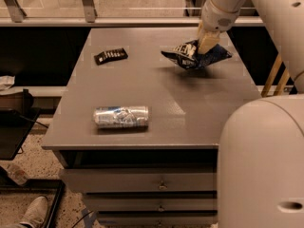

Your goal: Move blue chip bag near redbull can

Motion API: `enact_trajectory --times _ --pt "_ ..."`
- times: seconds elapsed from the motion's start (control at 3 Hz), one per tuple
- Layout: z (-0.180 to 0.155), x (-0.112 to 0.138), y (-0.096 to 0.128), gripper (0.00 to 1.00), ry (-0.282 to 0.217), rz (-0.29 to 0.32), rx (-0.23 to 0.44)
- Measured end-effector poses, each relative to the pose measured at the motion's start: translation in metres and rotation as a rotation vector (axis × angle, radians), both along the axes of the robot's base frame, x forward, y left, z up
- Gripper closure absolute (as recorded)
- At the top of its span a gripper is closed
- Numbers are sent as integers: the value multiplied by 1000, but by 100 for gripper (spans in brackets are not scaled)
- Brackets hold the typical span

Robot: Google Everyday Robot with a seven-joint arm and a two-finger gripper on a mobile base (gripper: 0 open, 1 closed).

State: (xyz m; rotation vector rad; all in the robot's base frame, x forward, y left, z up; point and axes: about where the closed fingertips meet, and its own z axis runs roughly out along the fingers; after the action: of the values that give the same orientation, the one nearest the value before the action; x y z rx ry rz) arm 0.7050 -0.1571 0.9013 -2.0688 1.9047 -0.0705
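Observation:
The blue chip bag is a wrinkly dark-blue foil bag with white lettering, at the far right of the grey table. It hangs slightly above the tabletop with a shadow beneath it. My gripper comes down from the upper right and is shut on the blue chip bag's top. The redbull can lies on its side near the table's front left, well apart from the bag.
A flat black rectangular packet with white marks lies at the table's far left. Drawers sit under the tabletop. My white base fills the lower right. A shoe shows on the floor at lower left.

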Motion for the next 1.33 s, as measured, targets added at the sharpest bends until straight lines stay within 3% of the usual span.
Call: enact_trajectory --times 0.33,0.67,1.33 --pt "9 -17 24 100 47 -83 38" --pt "5 -15 25 100 54 -133 52" --pt "9 -19 30 100 30 -145 28"
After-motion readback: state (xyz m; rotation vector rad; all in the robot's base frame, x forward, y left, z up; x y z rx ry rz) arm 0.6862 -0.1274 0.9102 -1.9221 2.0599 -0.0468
